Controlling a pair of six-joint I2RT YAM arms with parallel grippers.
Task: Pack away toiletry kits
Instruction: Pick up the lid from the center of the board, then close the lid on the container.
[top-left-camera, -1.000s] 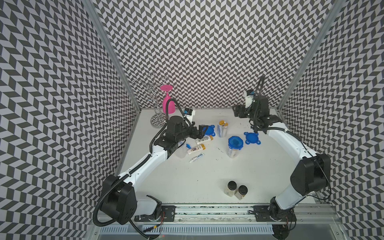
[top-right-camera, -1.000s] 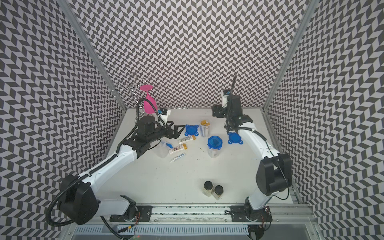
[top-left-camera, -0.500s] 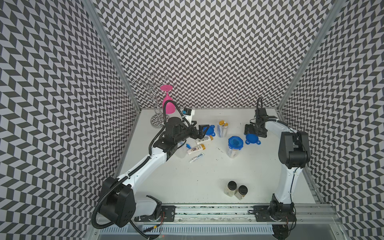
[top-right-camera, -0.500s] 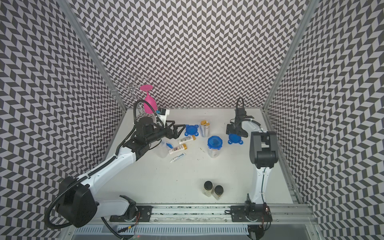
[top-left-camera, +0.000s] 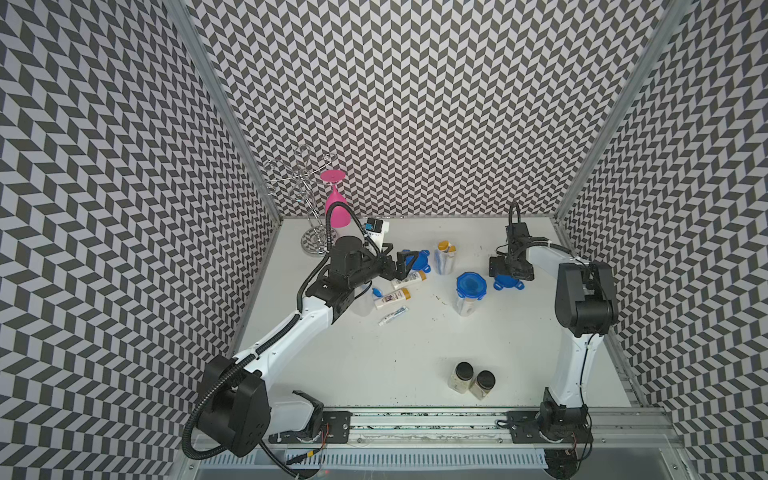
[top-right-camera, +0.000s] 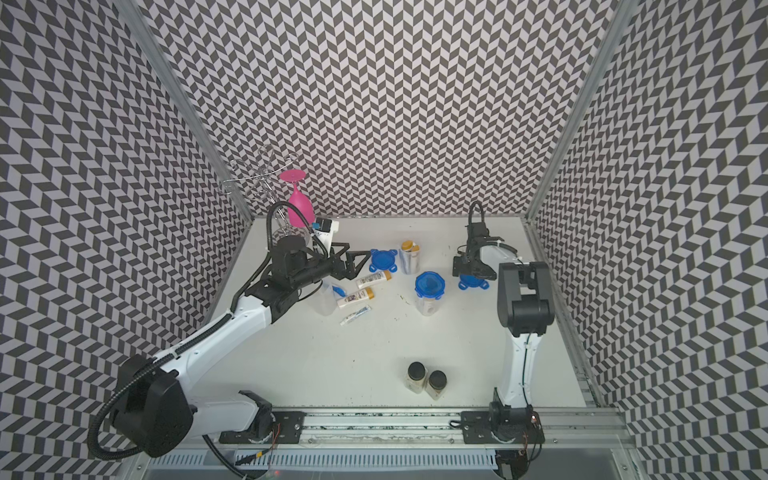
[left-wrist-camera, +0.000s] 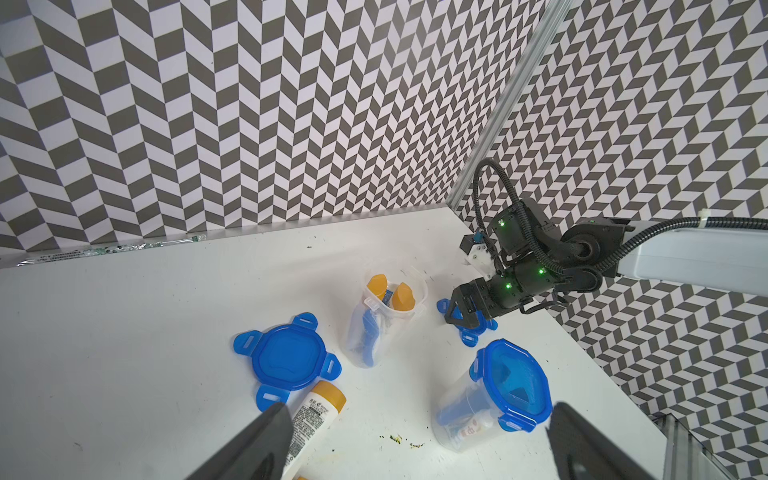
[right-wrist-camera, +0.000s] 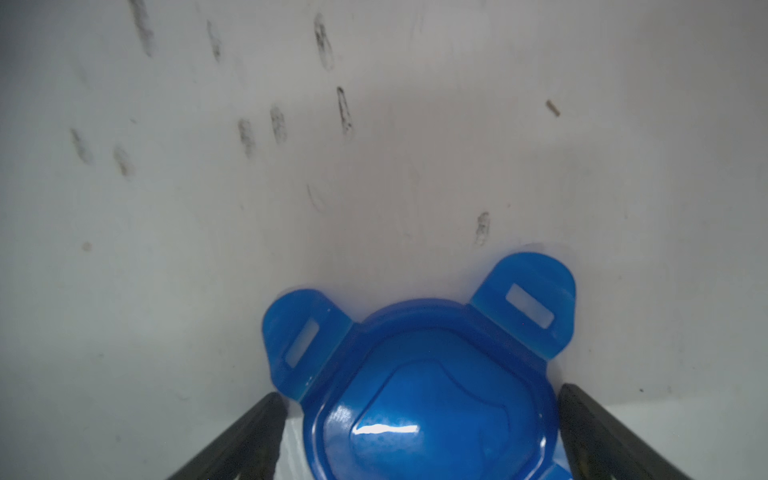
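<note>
Both top views show three clear tubs. One is shut under a blue lid (top-left-camera: 471, 286) (left-wrist-camera: 513, 380). An open tub (top-left-camera: 445, 257) (left-wrist-camera: 374, 328) holds gold-capped bottles. The left arm half hides an empty tub (top-left-camera: 361, 302). Two white bottles (top-left-camera: 409, 280) (top-left-camera: 392, 297), a toothpaste tube (top-left-camera: 392, 316) and a blue toothbrush (top-left-camera: 376, 292) lie loose. My left gripper (top-left-camera: 399, 268) (left-wrist-camera: 415, 411) hangs open by a loose blue lid (top-left-camera: 417, 259) (left-wrist-camera: 286, 359), holding nothing. My right gripper (top-left-camera: 510, 272) (right-wrist-camera: 419, 395) is open, its fingers (right-wrist-camera: 249, 436) on either side of another loose lid (top-left-camera: 508, 284) (right-wrist-camera: 436, 382).
A pink wine glass (top-left-camera: 336, 208) hangs on a wire rack (top-left-camera: 309, 216) in the back left corner. Two black-capped jars (top-left-camera: 461, 374) (top-left-camera: 482, 383) stand near the front edge. Patterned walls close in the table's back and sides.
My right arm has folded back and dropped its gripper from up by the back wall down over the loose lid, jaws opening slightly wider. The left arm has barely moved.
</note>
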